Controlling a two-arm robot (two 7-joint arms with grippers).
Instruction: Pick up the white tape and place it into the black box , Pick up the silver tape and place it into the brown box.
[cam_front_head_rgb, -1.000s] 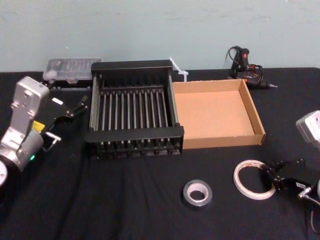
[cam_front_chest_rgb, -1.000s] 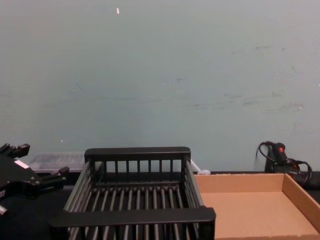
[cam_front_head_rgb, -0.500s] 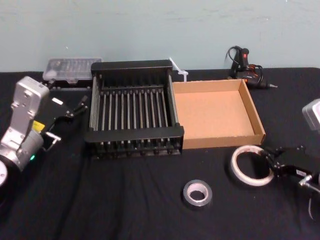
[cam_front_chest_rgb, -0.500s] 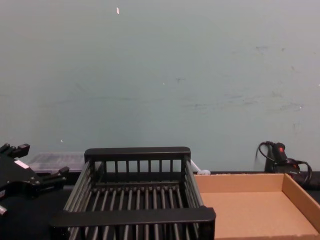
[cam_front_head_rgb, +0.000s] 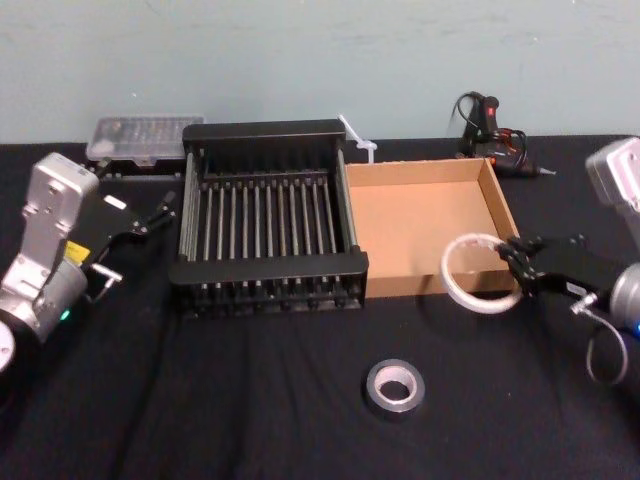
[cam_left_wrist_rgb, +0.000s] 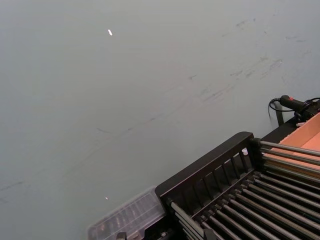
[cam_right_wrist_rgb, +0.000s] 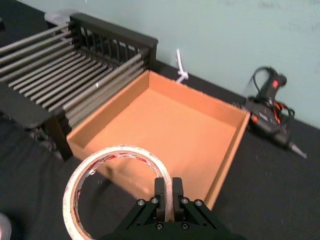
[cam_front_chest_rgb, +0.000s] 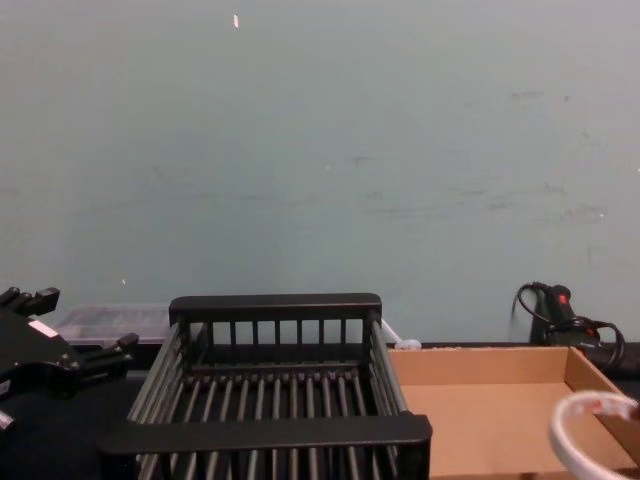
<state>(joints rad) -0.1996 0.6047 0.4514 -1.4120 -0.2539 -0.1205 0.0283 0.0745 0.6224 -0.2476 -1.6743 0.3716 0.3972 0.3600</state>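
Note:
My right gripper (cam_front_head_rgb: 511, 263) is shut on the rim of the white tape (cam_front_head_rgb: 447, 272), which hangs off the table, tilted, over the front wall of the brown box (cam_front_head_rgb: 420, 230). The right wrist view shows the fingers (cam_right_wrist_rgb: 174, 189) pinching the white tape (cam_right_wrist_rgb: 115, 150), its inner face printed red, with the brown box (cam_right_wrist_rgb: 165, 120) just beyond. The silver tape (cam_front_head_rgb: 394, 387) lies flat on the black cloth in front of the two boxes. To the left of the brown box and touching it stands the black box (cam_front_head_rgb: 265, 268). My left gripper (cam_front_head_rgb: 152, 213) rests open left of the black box.
A clear plastic case (cam_front_head_rgb: 140, 135) sits behind the black box's left corner. A corded black and red tool (cam_front_head_rgb: 490, 125) lies behind the brown box. Something white (cam_front_head_rgb: 358, 140) pokes up between the boxes at the back. Bare black cloth stretches across the front of the table.
My right gripper has lifted the white tape off the cloth and carried it back and to the left, up to the brown box's front wall. The left arm and silver tape stayed put.

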